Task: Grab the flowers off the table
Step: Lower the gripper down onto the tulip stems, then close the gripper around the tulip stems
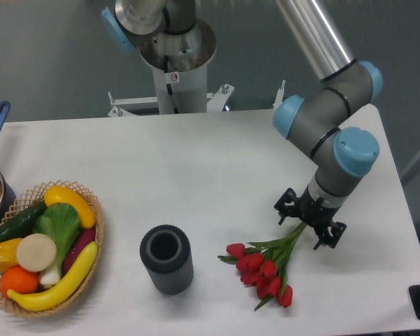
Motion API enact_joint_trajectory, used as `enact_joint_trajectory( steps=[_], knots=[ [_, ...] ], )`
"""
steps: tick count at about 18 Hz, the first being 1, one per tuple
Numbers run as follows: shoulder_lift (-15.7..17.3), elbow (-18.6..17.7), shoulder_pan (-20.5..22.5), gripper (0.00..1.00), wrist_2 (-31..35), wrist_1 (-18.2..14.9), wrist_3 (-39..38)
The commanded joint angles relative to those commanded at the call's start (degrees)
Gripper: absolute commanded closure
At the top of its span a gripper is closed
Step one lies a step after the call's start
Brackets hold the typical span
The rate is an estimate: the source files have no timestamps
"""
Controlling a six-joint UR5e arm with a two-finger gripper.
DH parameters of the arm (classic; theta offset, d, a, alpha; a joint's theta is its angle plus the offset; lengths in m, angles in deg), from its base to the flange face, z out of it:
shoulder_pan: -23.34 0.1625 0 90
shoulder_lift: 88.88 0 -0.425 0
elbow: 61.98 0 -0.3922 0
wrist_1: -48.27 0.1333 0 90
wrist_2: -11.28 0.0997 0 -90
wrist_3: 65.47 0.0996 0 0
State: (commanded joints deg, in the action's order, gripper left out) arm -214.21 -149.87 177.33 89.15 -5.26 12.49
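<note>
Flowers (266,267) may be pushed aside if stems are missed by the wide-spread gripper (310,225), lower right.

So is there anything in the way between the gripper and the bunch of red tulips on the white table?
Nothing visible. The gripper sits directly over the green stems of the red tulips, jaws spread either side. The dark ribbed cylinder stands well off to the side.
</note>
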Motion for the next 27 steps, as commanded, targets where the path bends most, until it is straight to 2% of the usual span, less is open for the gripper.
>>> enact_joint_trajectory(
  steps=[7, 13, 14, 23, 27],
  knots=[
    [0.26, -2.02, -0.09, 0.01, 1.49, 0.53, 0.53],
    [0.35, -2.20, -0.18, 0.45, 1.94, 0.70, 0.09],
    [0.35, -2.20, -0.18, 0.50, 1.94, 0.71, 0.00],
    [0.70, -2.37, -0.09, 0.79, 2.03, 0.62, -0.26],
    [1.49, -3.16, 0.09, 0.87, 2.03, 0.44, -0.26]
  ],
)
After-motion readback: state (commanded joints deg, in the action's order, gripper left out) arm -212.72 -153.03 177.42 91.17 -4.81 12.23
